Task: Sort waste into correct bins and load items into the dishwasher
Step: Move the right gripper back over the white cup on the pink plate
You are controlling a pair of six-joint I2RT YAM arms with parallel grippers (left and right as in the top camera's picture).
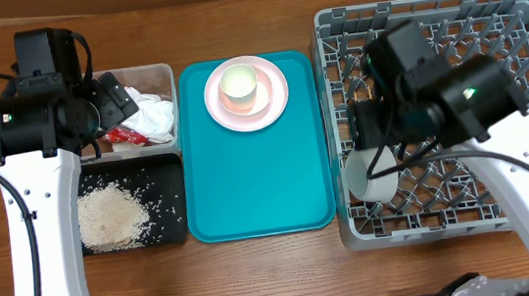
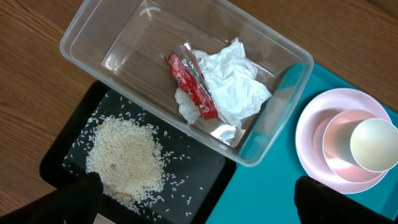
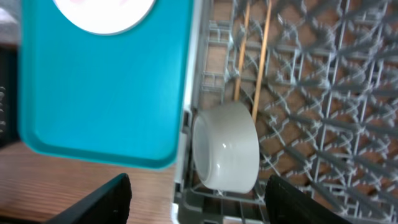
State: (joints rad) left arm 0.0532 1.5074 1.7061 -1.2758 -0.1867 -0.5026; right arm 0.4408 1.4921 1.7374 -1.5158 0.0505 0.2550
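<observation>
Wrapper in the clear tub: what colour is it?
The wrapper is red; it shows best in the left wrist view.

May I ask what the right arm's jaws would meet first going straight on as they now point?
Most likely the white bowl lying on its side in the grey dish rack, centred between the open jaws, though depth is unclear.

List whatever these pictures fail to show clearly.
- Overhead: the right arm covers the chopsticks and part of the white bowl in the dish rack.
- Overhead: the left arm hides the left end of the clear tub.
- Right wrist: the top edge cuts off the pink plate; the view is blurred.
</observation>
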